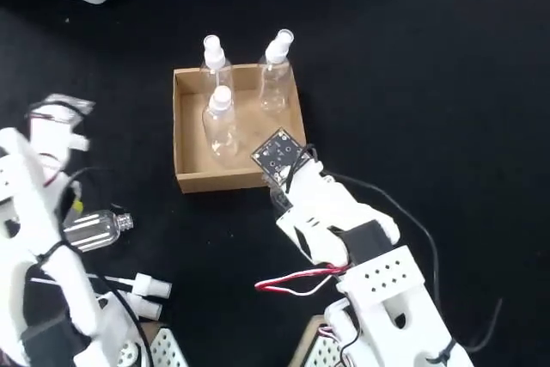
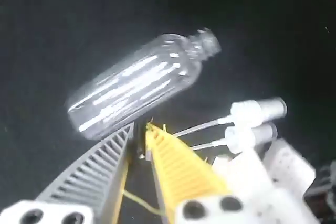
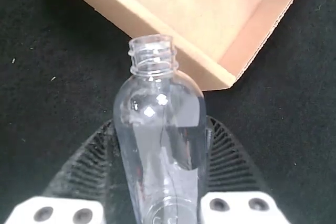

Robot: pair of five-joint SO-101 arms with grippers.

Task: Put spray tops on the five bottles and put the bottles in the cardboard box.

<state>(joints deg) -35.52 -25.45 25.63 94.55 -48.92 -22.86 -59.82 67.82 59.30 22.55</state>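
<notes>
Three clear plastic bottles with white spray tops (image 1: 221,122) are already standing in the brown cardboard box (image 1: 191,180), so that part is looking done. Two more bottles are missing their tops and are sitting outside the box.

The right gripper (image 3: 160,129) is holding one clear open-necked bottle (image 3: 157,108) tight between its jaws. It is just in front of a corner of the box, with the neck pointing at the box.

The other bare clear bottle (image 1: 96,228) is lying on its side on the black table (image 1: 430,83), near the left arm. The left gripper (image 2: 139,128) is sitting just beside it with its jaws nearly closed, holding nothing.

Two white spray tops with thin tubes (image 1: 148,291) are lying side by side close by, not on any bottle yet.

Both bare bottles are looking see-through, shiny and empty, with screw ridges around their necks.
</notes>
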